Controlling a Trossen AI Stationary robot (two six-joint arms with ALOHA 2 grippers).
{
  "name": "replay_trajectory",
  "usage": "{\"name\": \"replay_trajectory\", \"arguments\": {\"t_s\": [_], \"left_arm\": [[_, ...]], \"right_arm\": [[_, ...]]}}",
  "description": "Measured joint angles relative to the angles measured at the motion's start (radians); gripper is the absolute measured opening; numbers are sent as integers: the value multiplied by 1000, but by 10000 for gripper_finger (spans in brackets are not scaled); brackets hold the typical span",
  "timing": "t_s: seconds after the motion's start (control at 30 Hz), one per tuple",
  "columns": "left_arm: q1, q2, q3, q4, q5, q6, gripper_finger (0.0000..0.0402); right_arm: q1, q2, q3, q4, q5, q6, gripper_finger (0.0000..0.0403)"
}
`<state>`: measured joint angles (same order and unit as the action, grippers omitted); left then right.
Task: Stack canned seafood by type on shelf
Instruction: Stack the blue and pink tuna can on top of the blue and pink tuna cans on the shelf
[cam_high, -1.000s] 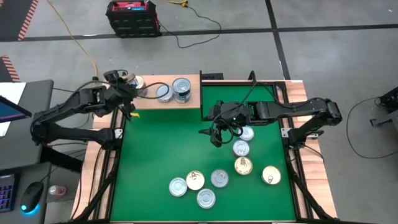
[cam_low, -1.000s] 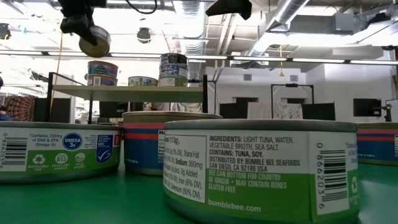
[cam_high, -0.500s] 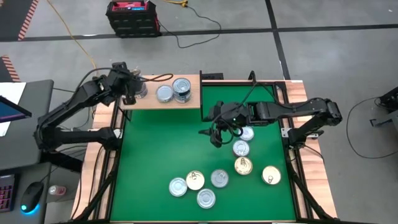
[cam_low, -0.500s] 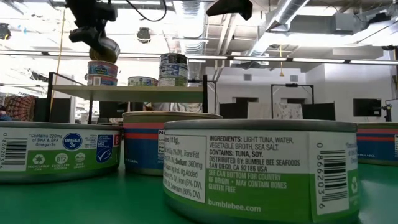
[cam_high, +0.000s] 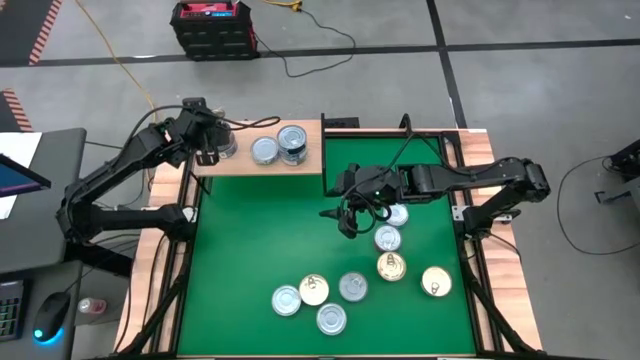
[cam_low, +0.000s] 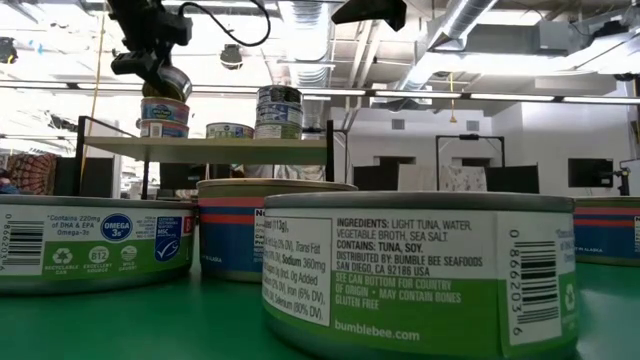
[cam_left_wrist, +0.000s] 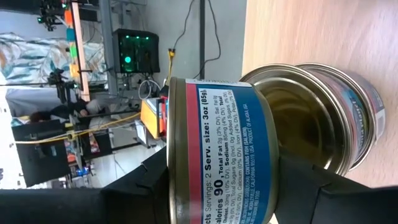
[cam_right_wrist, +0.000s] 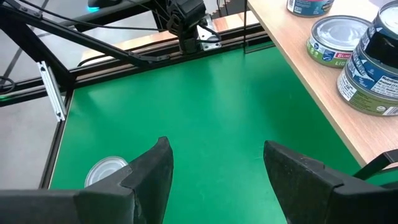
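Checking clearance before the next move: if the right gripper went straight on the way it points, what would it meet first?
Probably the bare green mat. The open right gripper has no tin between its fingers; the light-wood shelf lies off to one side. Depth is hard to judge.

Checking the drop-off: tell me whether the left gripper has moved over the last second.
Yes. The left gripper, holding a tin, moved from the shelf's front edge to above the stack at its left end.

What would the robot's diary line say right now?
left fingers: holding red-and-blue labelled round tin over tin stack on light-wood shelf | right fingers: open, empty, above green mat
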<state>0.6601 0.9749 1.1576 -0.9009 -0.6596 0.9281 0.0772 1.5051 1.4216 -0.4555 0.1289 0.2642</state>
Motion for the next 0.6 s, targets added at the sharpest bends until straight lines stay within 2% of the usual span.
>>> {"name": "replay_trajectory", "arguments": {"t_s": [0.3,0.6], "left_arm": [[-11,0,0,-1,-1,-47,197],[-77,-1,39,-18,6,-89,253]], "right_arm": [[-1,0,0,0,2,11,276],[-2,0,0,1,8,27,276]]}}
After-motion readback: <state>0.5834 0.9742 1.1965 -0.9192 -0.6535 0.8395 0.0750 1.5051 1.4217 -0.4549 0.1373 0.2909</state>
